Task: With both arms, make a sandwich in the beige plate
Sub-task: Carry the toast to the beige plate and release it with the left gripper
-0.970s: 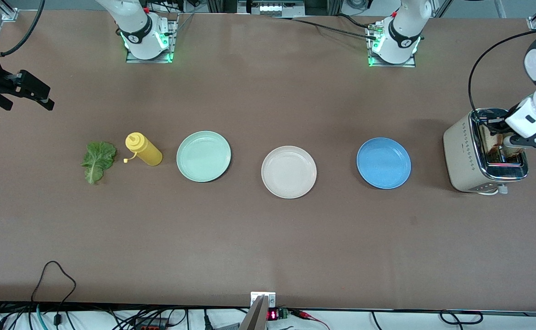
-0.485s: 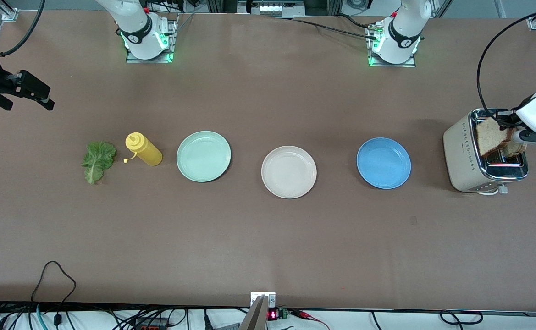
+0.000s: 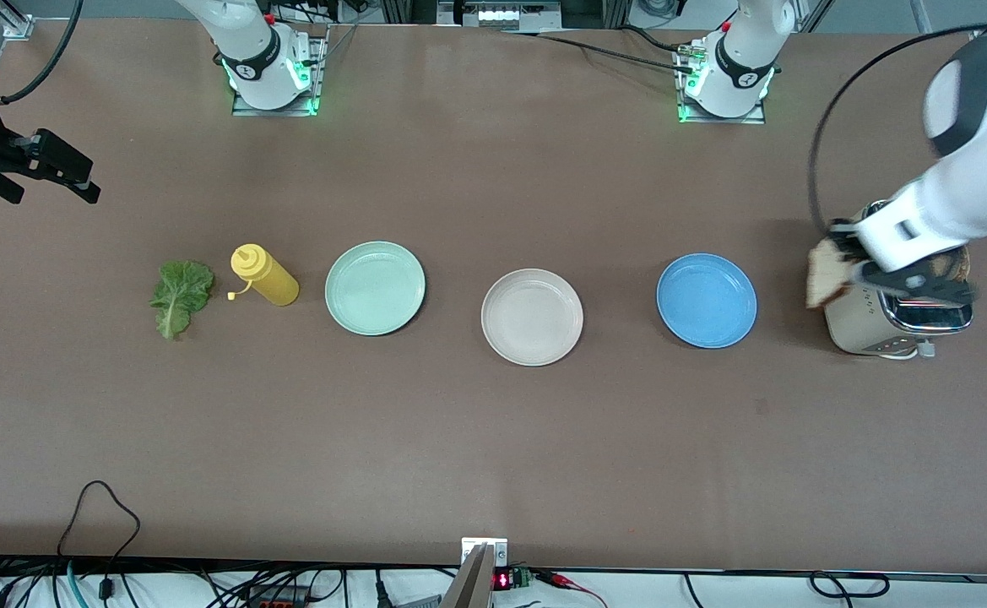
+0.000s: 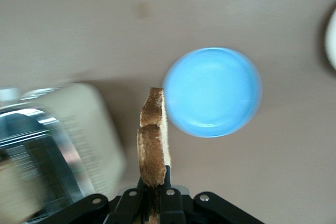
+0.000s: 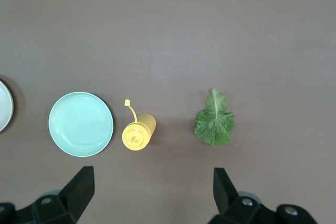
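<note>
My left gripper (image 3: 849, 272) is shut on one edge of a slice of brown bread (image 3: 822, 275), which hangs edge-on (image 4: 153, 140) over the toaster's side that faces the blue plate. A second brown slice (image 3: 956, 265) shows at the toaster's top, partly hidden by the hand. The beige plate (image 3: 532, 317) lies empty at mid-table. The lettuce leaf (image 3: 179, 295) lies flat toward the right arm's end (image 5: 214, 121). My right gripper (image 3: 61, 171) waits open, high over the table edge at that end, its fingers wide apart (image 5: 152, 184) with nothing between them.
A beige and chrome toaster (image 3: 881, 325) stands at the left arm's end. A blue plate (image 3: 706, 300) lies between it and the beige plate. A mint green plate (image 3: 375, 287) and a yellow squeeze bottle (image 3: 263, 274) lie between the beige plate and the lettuce.
The left gripper has pulled the bread slice up out of the toaster slot and swung it toward the blue plate. The right arm has not moved.
</note>
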Available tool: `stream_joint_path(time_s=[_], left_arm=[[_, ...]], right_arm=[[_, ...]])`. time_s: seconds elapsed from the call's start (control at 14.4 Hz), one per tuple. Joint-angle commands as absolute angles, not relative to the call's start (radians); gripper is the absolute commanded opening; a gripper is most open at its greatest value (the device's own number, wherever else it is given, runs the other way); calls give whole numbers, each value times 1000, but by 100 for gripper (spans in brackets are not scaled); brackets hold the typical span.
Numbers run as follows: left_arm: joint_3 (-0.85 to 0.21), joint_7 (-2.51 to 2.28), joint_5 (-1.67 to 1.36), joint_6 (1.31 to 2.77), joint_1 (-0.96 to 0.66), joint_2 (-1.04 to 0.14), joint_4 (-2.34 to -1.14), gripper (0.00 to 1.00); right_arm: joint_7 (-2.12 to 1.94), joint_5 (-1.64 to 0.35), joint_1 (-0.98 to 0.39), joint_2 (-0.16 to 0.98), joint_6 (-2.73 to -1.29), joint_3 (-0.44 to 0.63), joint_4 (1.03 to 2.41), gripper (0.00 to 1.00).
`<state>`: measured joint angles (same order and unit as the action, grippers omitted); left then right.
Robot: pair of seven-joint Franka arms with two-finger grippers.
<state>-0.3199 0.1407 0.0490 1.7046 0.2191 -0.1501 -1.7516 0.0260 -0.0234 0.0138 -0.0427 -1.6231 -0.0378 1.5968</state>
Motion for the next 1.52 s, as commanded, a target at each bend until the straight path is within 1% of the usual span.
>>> stream_joint_path(time_s=[0.0, 0.21, 0.35, 0.42, 0.48, 0.62, 0.76, 0.9, 1.04, 1.25, 1.45], left_arm=[[-351, 111, -78, 1680, 189, -279, -1652, 1], [-353, 74, -179, 1684, 62, -418, -1551, 1], [-353, 38, -355, 1712, 48, -518, -1485, 0], [-353, 38, -435, 1765, 48, -543, -1471, 0], [-354, 49, -528, 1835, 45, -563, -1477, 0], [-354, 58, -683, 1931, 9, -621, -1479, 0], [-356, 124, -756, 2047, -20, -670, -1483, 0], [-356, 211, -831, 2091, -47, -696, -1511, 0], [-356, 311, -915, 2143, -67, -707, -1571, 0], [-356, 470, -1008, 2172, -72, -719, -1641, 0], [-356, 506, -1025, 2177, -72, -736, -1654, 0]], right_arm=[[12, -40, 23, -54, -1626, -41, 1601, 100], [12, -40, 23, -52, -1628, -41, 1601, 100], [12, -40, 23, -52, -1626, -41, 1601, 100], [12, -40, 23, -54, -1628, -41, 1601, 100], [12, -40, 23, -54, -1628, -41, 1600, 100], [12, -40, 23, -52, -1628, -41, 1600, 100], [-1, -51, 26, -46, -1623, -40, 1598, 100], [-64, -51, 35, -31, -1618, -32, 1600, 100], [-57, -49, 34, -26, -1615, -31, 1606, 100], [-60, -48, 34, -15, -1603, -29, 1638, 100], [-83, -51, 32, 2, -1500, -31, 1649, 100]])
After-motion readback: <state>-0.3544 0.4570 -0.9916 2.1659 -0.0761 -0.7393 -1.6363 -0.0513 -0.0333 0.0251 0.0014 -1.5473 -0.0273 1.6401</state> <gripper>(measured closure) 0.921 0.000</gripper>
